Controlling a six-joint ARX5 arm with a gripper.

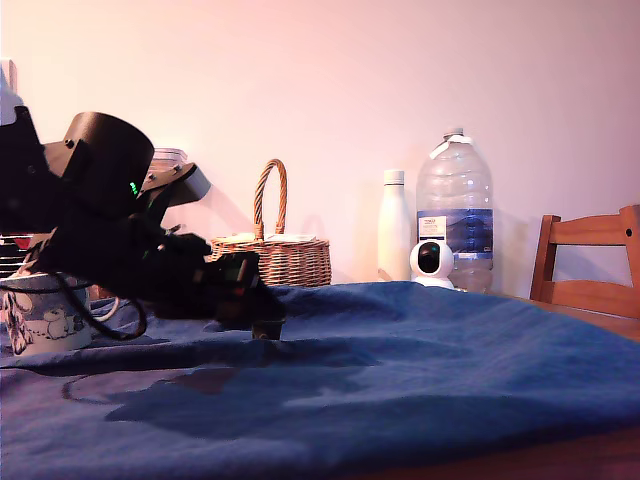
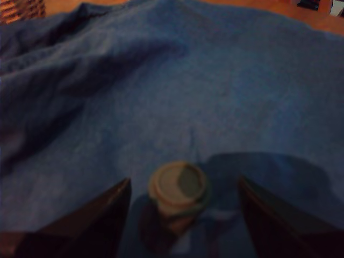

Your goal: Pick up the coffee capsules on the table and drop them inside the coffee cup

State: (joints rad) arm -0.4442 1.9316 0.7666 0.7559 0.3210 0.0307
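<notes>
A rumpled blue cloth (image 1: 430, 350) covers the table, and its folds are the first risk: the soft, uneven surface could let a small pod tip or slide when nudged. The black ARX5 arm (image 1: 100, 210) reaches low over the cloth at the exterior view's left, with the blue and white coffee cup (image 1: 45, 312) standing just behind it at the far left edge, so a hasty lift or swing could knock the cup. The gripper (image 2: 180, 217) has its jaws spread wide, pinching nothing. The pale green coffee capsule (image 2: 177, 194) stands on the cloth between the two jaws, apart from both; an off-centre closing might push it over rather than grip it. I cannot see the second capsule in either view.
</notes>
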